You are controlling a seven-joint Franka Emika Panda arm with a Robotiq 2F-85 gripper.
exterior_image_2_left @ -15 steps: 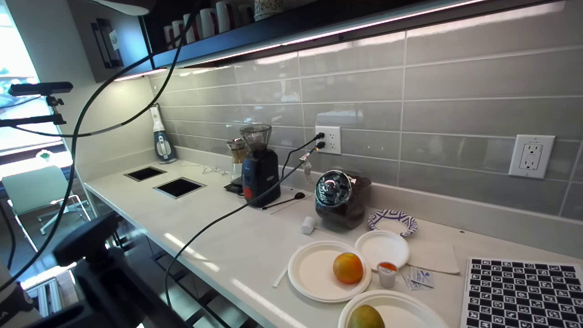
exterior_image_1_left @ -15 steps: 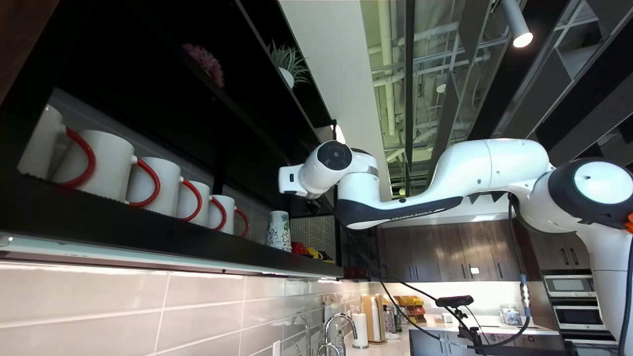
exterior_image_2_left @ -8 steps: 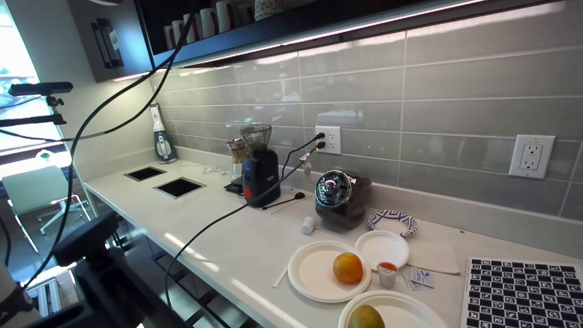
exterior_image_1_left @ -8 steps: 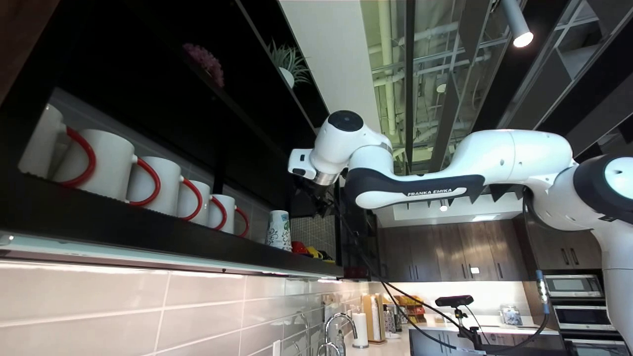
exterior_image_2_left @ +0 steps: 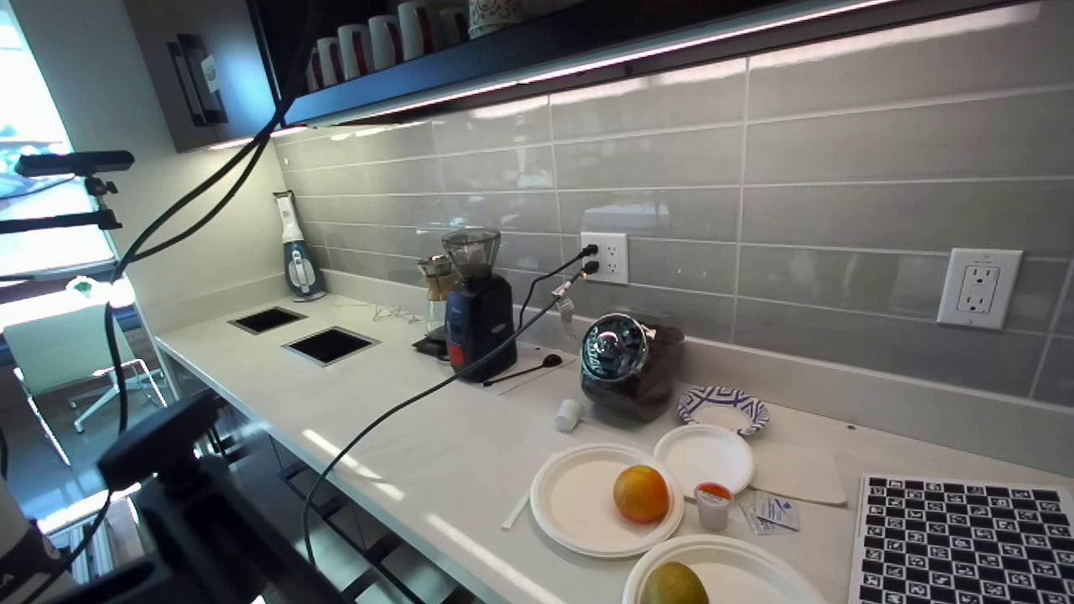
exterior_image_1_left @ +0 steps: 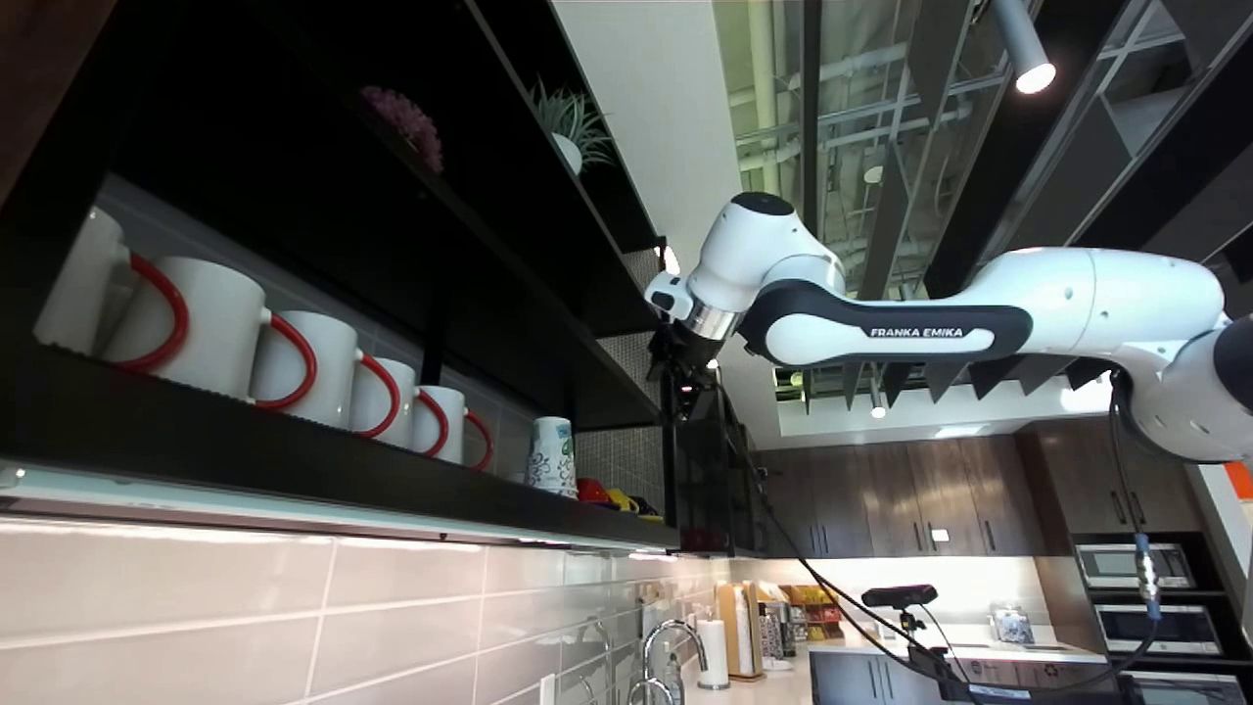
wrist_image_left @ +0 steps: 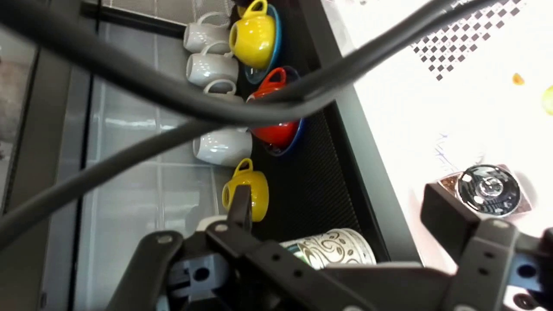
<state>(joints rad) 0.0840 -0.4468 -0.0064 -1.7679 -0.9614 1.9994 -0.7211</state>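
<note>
My gripper point(wrist_image_left: 345, 214) is open and empty in the wrist view, its fingers wide apart. It also shows in an exterior view point(exterior_image_1_left: 688, 377), dark and small, in front of the black shelving's far end. Beyond the jaws, a stack of patterned paper cups point(wrist_image_left: 337, 250) stands on the shelf, partly hidden by the gripper. The stack also shows in both exterior views point(exterior_image_1_left: 552, 458) point(exterior_image_2_left: 495, 15). A yellow cup point(wrist_image_left: 255, 192) is partly behind one finger. A red cup point(wrist_image_left: 276, 131) on a blue saucer and another yellow cup point(wrist_image_left: 255, 39) stand farther along, beside several white mugs point(wrist_image_left: 222, 147).
Black cables point(wrist_image_left: 259, 111) cross the wrist view. The shelf's front edge point(exterior_image_1_left: 392, 485) runs below white mugs with red handles point(exterior_image_1_left: 210, 323). The counter point(exterior_image_2_left: 403, 470) holds a coffee grinder point(exterior_image_2_left: 480, 323), a dark jar point(exterior_image_2_left: 642, 377), plates point(exterior_image_2_left: 570, 512), an orange point(exterior_image_2_left: 641, 493) and a checkered board point(exterior_image_2_left: 965, 537).
The arm has moved right in an exterior view, away from the shelf opening, and the wrist has turned so the gripper shows below it. The cables have shifted. Shelf and counter things stay put.
</note>
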